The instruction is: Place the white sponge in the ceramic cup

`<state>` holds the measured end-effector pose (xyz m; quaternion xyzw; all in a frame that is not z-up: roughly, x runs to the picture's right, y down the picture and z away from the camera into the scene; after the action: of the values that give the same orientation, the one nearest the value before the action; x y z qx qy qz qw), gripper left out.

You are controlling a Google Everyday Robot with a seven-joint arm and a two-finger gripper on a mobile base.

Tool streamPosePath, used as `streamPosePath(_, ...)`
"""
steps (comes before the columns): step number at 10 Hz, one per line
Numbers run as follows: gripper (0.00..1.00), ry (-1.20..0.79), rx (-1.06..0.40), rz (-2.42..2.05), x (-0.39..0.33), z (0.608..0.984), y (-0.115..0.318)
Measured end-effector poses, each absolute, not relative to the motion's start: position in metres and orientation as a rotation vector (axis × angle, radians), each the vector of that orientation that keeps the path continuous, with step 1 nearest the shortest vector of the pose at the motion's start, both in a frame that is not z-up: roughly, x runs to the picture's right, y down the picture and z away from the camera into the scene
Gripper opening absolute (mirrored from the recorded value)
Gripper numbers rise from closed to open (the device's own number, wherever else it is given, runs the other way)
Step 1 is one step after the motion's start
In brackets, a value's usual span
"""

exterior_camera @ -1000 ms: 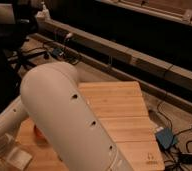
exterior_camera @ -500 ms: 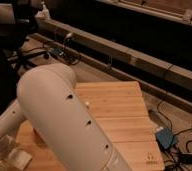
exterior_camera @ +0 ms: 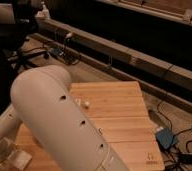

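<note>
Arm's big white link (exterior_camera: 64,125) has drifted a little left since the earlier frames. That uncovers a small white bit (exterior_camera: 86,103) on the boards just past its edge.

White sponge: visible at the lower left, beside the gripper. The link blocks the left and middle of the table, but the bare top at the lower left shows it. Which way it points and how its long axis runs can't be told. Ceramic cup: out of sight behind the link.

Gripper (exterior_camera: 13,156): low in the bottom-left corner, below the thinner arm segments and near the table's left end. It shows only as a pale blocky shape. Whether it is spread, pressed together or pinching anything can't be told.

Surface: pale wooden table (exterior_camera: 124,115), boards running left to right, its right and far edges in view. There is a small dark mark (exterior_camera: 150,156) near the front-right corner. The small white bit lies beside another white object partly hidden by the link, close to the link's edge and well apart from the table's edges.

Room: dim. Grey-brown floor (exterior_camera: 89,70) beyond and to the right of the table. A blue box (exterior_camera: 165,137) sits on the floor just off the table's right edge, with dark cables (exterior_camera: 186,159) trailing near it. A long low rail (exterior_camera: 129,56) runs diagonally behind the table from upper left to right. More cables (exterior_camera: 59,52) lie on the floor at upper left.
</note>
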<state>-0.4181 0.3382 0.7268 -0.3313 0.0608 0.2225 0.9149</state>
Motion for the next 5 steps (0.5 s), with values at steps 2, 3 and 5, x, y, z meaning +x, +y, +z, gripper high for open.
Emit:
streamPosePath(2,0.65,0.125,-0.654,0.478,-0.4203,0.7299,0.3327)
streamPosePath(3,0.65,0.126,-0.642,0.488,-0.4223,0.7312,0.3309)
streamPosePath(5,0.65,0.132,-0.642,0.492,-0.4259,0.7314,0.3349)
